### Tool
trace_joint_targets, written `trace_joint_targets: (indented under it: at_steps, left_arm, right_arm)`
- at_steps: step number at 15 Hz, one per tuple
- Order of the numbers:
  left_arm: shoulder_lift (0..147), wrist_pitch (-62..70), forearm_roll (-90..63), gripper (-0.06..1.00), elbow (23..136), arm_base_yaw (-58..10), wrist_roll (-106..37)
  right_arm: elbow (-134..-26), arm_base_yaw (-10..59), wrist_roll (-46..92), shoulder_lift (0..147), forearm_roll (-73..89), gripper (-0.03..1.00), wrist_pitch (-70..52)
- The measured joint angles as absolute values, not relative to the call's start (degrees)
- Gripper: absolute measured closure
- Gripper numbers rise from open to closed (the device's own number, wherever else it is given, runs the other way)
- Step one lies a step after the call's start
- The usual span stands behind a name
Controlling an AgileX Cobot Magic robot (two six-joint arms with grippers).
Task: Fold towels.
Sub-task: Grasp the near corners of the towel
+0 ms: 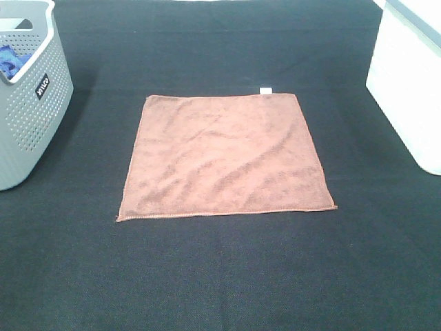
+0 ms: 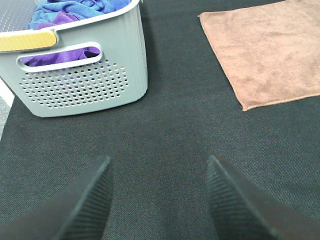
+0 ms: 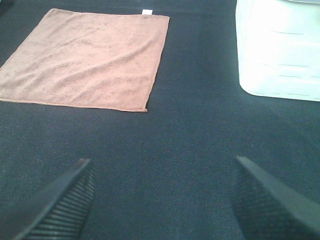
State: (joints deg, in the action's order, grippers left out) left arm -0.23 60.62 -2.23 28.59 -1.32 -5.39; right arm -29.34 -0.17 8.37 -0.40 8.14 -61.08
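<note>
The towel (image 1: 226, 157) lies flat and unfolded on the black mat (image 1: 220, 276). It is square, so no axis favours a fold, and its tag (image 1: 265, 90) is on the far edge. It sits ahead of both grippers, apart from them, inward of the left gripper (image 2: 159, 195) and of the right gripper (image 3: 160, 200). Both sets of jaws are spread and empty. Neither arm seems clearly nearer, though that is hard to judge. A basket (image 2: 85, 85) stands outward of the left jaws and a bin (image 3: 275, 50) outward of the right.

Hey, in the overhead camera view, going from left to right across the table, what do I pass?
grey perforated basket → reddish-brown towel, lying flat and unfolded → white bin
</note>
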Motion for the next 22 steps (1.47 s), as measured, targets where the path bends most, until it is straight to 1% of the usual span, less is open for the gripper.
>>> trace_joint_targets:
  at_steps: [22]
  left_arm:
    - [-0.23, 60.62, -2.23, 0.4, 28.59, -1.32, -5.39]
  right_arm:
    - [-29.34, -0.17, 8.37, -0.4, 8.14, 0.26, -61.08]
